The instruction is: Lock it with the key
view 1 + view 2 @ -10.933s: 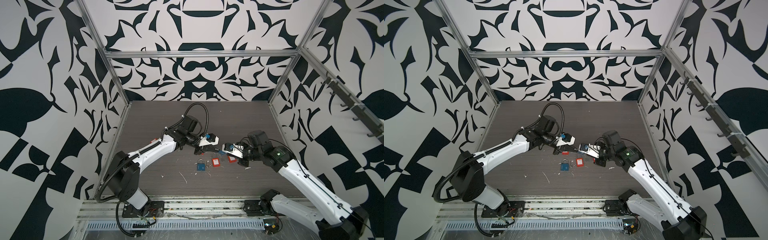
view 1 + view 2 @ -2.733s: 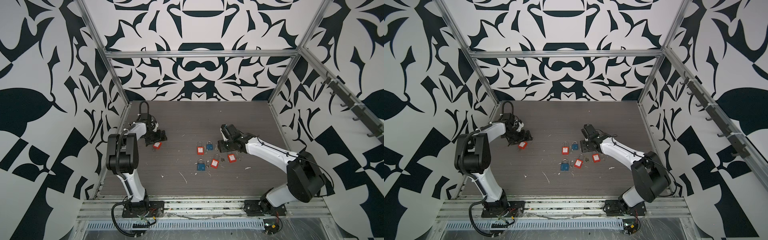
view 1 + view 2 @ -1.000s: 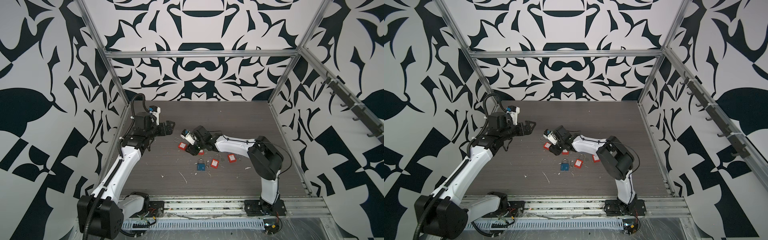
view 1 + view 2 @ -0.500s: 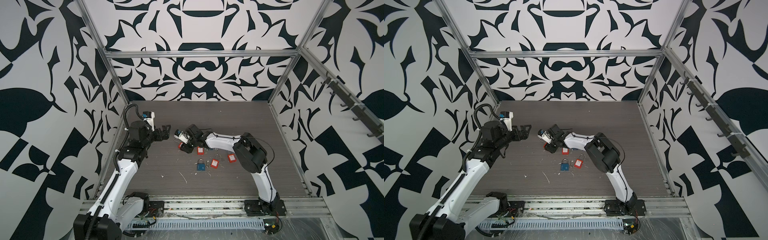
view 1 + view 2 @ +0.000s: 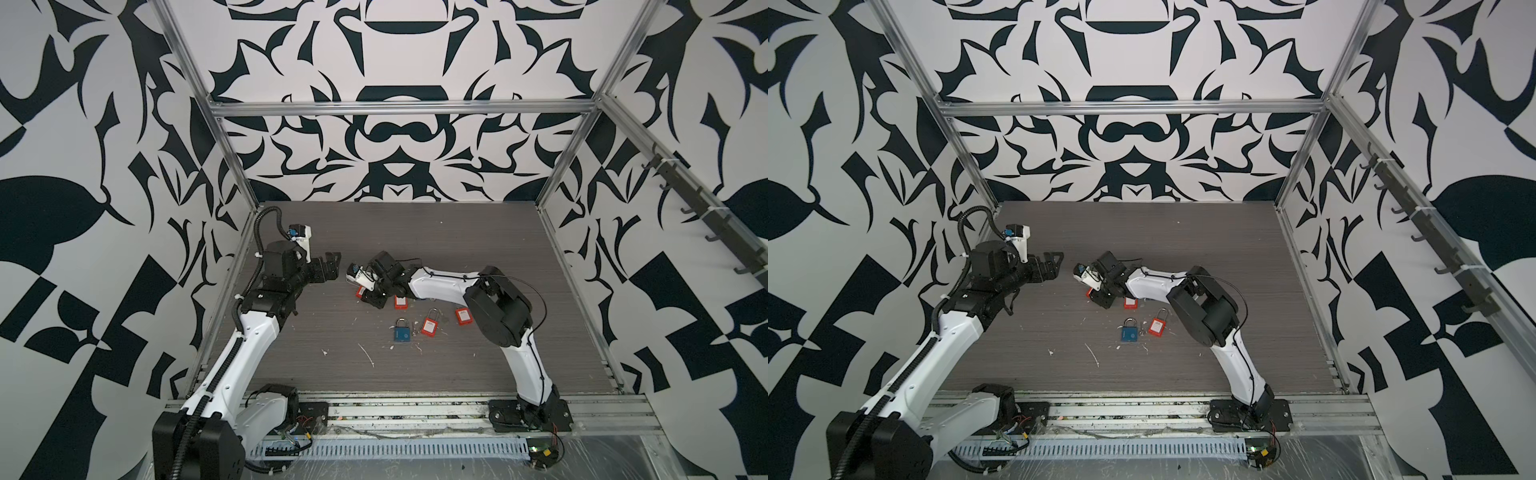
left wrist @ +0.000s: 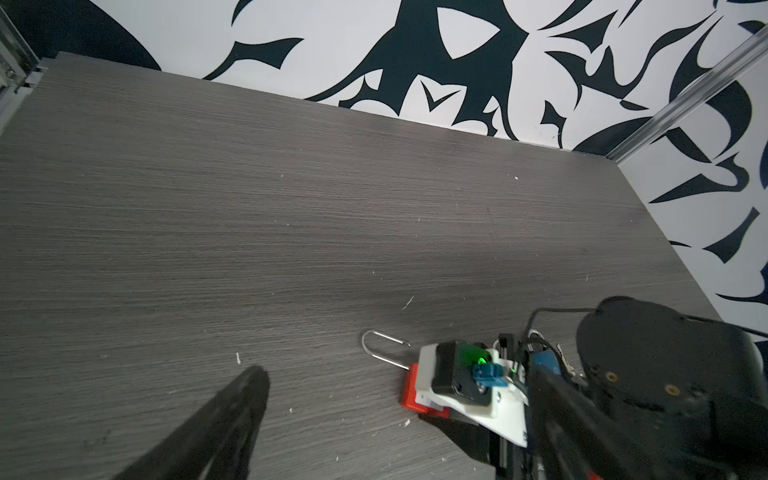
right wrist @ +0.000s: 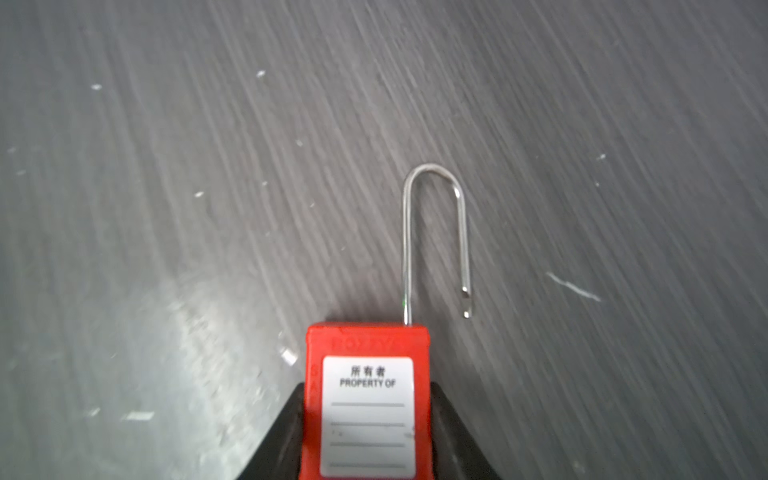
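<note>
A red padlock (image 7: pixel 365 345) with a white label lies on the dark table, its steel shackle (image 7: pixel 434 174) sprung open with one leg free. My right gripper (image 7: pixel 368 399) is shut on the padlock's body, a black finger pressed against each side. In both top views this gripper (image 5: pixel 374 296) (image 5: pixel 1102 300) hangs over the padlock (image 5: pixel 360 292) left of the table's middle. My left gripper (image 5: pixel 332 268) (image 5: pixel 1054 266) stands open a short way to the padlock's left, holding nothing. Two fingers show in the left wrist view. I cannot make out the key in any view.
A second red padlock (image 5: pixel 400 302) lies just right of the held one. Nearer the front sit a blue padlock (image 5: pixel 402 333) and two more red ones (image 5: pixel 430 325) (image 5: pixel 463 316). White scraps (image 5: pixel 368 355) litter the table. Patterned walls and metal rails close in the sides and back.
My right gripper has slid a little to the left and down over the leftmost red padlock, and its jaws have narrowed onto the body. The left gripper has shifted slightly and stays open.
</note>
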`<state>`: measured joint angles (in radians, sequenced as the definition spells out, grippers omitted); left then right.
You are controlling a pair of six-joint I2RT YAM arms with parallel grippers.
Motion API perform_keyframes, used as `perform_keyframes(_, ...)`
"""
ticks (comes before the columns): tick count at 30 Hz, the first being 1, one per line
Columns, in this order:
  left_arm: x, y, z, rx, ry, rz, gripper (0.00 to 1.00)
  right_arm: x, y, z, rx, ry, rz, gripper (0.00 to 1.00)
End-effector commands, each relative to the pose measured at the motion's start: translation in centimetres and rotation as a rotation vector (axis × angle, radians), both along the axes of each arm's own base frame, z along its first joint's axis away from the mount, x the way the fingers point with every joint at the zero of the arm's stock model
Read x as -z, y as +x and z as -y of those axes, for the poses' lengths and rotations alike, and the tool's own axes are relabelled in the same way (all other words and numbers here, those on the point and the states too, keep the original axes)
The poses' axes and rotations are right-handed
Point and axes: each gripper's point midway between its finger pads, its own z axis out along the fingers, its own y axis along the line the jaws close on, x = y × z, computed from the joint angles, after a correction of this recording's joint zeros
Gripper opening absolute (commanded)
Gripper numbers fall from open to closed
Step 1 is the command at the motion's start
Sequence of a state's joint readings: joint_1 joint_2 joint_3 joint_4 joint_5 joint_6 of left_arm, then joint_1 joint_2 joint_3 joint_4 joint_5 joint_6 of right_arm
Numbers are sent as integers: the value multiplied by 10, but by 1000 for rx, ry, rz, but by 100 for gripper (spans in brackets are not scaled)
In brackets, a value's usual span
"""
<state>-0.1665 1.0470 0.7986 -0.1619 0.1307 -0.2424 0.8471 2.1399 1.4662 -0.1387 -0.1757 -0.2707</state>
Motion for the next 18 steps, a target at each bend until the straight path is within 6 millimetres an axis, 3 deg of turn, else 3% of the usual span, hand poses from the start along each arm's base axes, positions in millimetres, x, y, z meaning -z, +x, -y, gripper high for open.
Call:
perform_keyframes(1,-15,1,4,49,25,49,95,-86,-2,0,-65,140,158,14)
perform_keyframes(7,-19,-18,57,434,4,74,71,-140,-40,57,-259,260,156,12)
perform_keyframes(13,-30,-55,106,771,113,275,68,-167,-69,123,-303,227,198,9)
perform_keyframes(16,-33,-91,133,1025,153,434,58,-175,-86,143,-306,197,194,8)
perform_keyframes(18,-31,-97,145,1081,183,467,56,-183,-96,151,-309,201,199,8)
